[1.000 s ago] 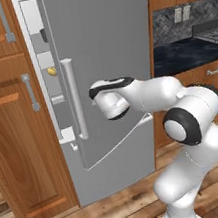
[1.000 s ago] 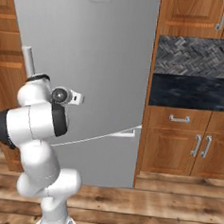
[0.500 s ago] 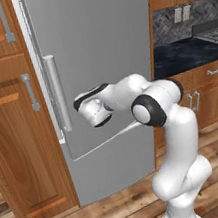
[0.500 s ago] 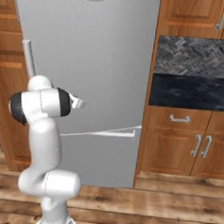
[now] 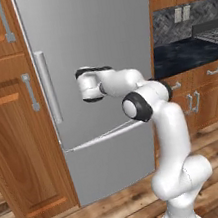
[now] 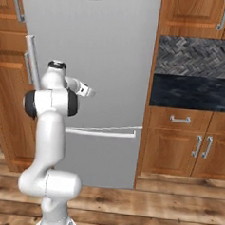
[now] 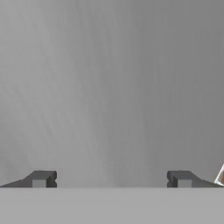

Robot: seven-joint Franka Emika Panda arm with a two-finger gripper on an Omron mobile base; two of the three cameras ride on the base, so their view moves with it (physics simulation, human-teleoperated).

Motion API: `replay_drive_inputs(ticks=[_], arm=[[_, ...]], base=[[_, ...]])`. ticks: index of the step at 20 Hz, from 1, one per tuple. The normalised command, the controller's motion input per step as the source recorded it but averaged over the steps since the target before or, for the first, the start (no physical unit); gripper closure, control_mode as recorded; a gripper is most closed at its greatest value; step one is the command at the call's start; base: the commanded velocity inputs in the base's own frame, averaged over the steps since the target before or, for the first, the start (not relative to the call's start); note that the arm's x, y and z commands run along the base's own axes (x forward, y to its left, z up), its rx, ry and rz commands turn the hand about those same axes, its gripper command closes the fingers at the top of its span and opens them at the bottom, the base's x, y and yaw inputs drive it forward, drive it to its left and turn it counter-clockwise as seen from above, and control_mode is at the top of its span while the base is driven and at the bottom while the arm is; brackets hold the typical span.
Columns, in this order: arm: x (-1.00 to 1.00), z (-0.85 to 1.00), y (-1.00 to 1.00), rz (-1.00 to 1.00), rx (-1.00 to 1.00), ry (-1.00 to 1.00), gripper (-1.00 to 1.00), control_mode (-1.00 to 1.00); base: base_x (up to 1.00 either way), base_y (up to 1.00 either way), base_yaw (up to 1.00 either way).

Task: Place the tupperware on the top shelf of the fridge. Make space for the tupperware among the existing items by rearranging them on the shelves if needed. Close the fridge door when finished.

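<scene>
The gripper (image 7: 111,179) has its two dark fingers (image 7: 41,178) far apart, with nothing between them. It points straight at the fridge door (image 5: 95,47), and in the hand view the flat grey door lies right in front of the fingers. In the right base view the gripper (image 6: 86,90) sticks out from the white arm (image 6: 49,129) toward the door (image 6: 104,52), very near it; I cannot tell if it touches. The door is nearly shut. In the left base view the hand end of the arm (image 5: 89,84) is in front of the door, just to the right of the long upright handle (image 5: 47,86). Below the arm, a flat bar handle (image 5: 105,135) runs across the top of the drawer (image 5: 110,164). The fridge (image 6: 83,155) stands between brown wooden cabinets (image 5: 7,124), on a wooden floor (image 6: 150,207). To the right of it is a dark countertop (image 5: 183,55) with more wooden cabinets (image 6: 188,143) under it.
</scene>
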Motion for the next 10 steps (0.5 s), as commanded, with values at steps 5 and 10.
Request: replay_drive_inputs(ticks=[5,10], arm=[[1.00,0.80,0.00,-0.09,0.00,0.07,-1.00,-1.00],[1.00,0.51,0.09,-0.06,0.00,0.09,-1.00,-1.00]], base=[[0.00,0.00,0.00],[0.00,0.00,0.00]])
